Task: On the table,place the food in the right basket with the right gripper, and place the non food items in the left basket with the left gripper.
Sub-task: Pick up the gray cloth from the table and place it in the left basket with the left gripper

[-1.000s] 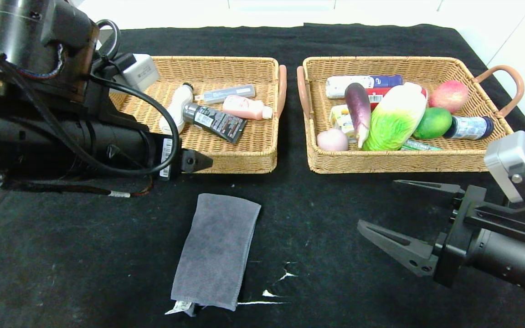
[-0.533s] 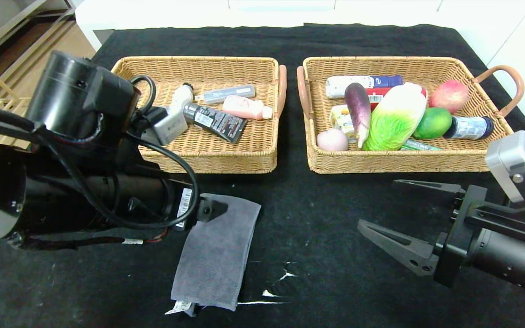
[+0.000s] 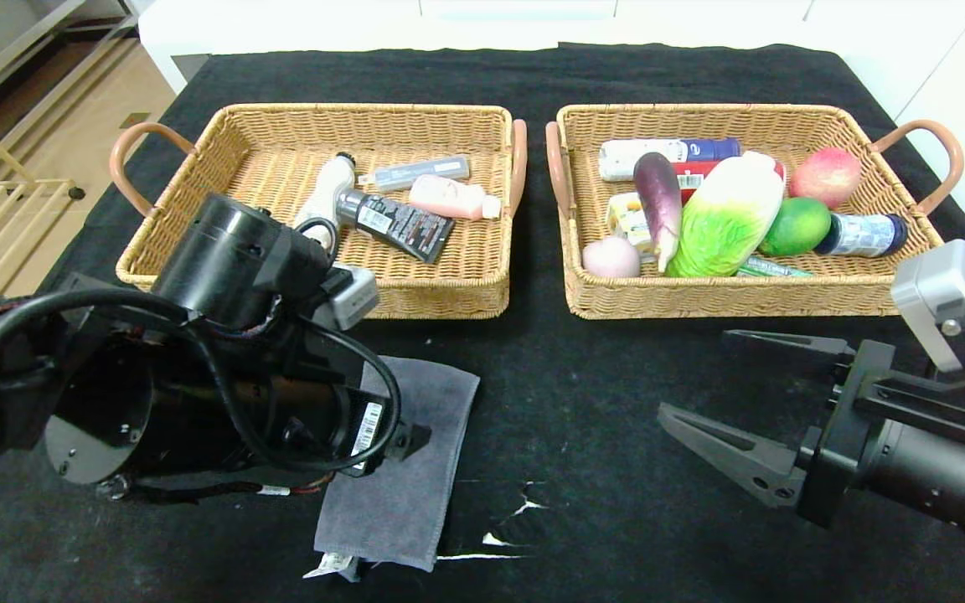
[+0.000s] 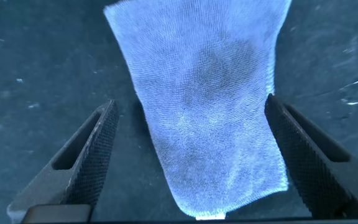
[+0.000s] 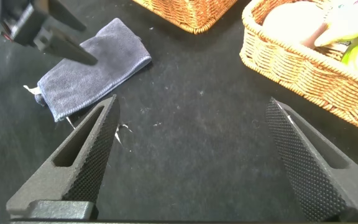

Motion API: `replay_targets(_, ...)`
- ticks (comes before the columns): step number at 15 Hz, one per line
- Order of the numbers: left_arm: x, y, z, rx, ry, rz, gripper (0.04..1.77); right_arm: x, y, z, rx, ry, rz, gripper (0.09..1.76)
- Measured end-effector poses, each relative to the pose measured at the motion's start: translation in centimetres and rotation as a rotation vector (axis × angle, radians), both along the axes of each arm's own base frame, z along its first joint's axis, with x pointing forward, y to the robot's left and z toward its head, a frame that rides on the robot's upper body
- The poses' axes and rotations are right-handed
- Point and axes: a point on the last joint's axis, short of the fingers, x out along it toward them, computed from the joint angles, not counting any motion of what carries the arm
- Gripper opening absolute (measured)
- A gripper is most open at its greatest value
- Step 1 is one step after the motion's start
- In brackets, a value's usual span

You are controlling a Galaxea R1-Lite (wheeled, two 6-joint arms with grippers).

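Observation:
A folded grey towel (image 3: 415, 494) lies on the black table in front of the left basket (image 3: 449, 300). My left gripper (image 4: 189, 102) hangs open just above the towel (image 4: 210, 106), one finger on each side of its width, touching nothing. In the head view the left arm (image 3: 223, 377) covers the towel's far-left part. My right gripper (image 3: 694, 373) stays open low over bare cloth in front of the right basket (image 3: 700, 300), with nothing between its fingers (image 5: 92, 149).
The left basket holds a white bottle (image 3: 321, 201), a dark tube (image 3: 399, 222) and a pink bottle (image 3: 453, 198). The right basket holds an eggplant (image 3: 658, 205), a cabbage (image 3: 730, 218), a mango (image 3: 795, 226), a red fruit (image 3: 824, 176) and bottles. White scuffs (image 3: 503, 540) mark the cloth.
My left arm has swung back from over the left basket toward the table's front and come down over the towel, still open. The right arm has not moved.

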Motion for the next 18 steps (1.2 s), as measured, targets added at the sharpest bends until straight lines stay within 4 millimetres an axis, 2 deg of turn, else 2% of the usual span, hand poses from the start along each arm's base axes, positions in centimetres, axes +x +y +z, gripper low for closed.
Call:
replay_targets(8, 1.3, -0.8, -2.1, 0.002, 0.002, 0.006, 1.71, 0.0, -0.1, 0.0, 0.000, 0.000, -0.003, 1.71)
replay_targets(14, 1.6, -0.7, -2.6, 0.013, 0.014, 0.010, 1.71, 0.1, 0.0, -0.1, -0.001, 0.003, -0.005, 1.71)
replay_targets(15, 1.6, -0.7, -2.6, 0.016, 0.016, 0.009, 1.66, 0.1, 0.0, -0.1, -0.001, 0.003, -0.005, 1.71)
replay_targets(18, 1.6, -0.7, -2.7, 0.020, 0.019, 0.008, 1.18, 0.1, -0.1, -0.1, -0.001, 0.003, -0.005, 1.71)
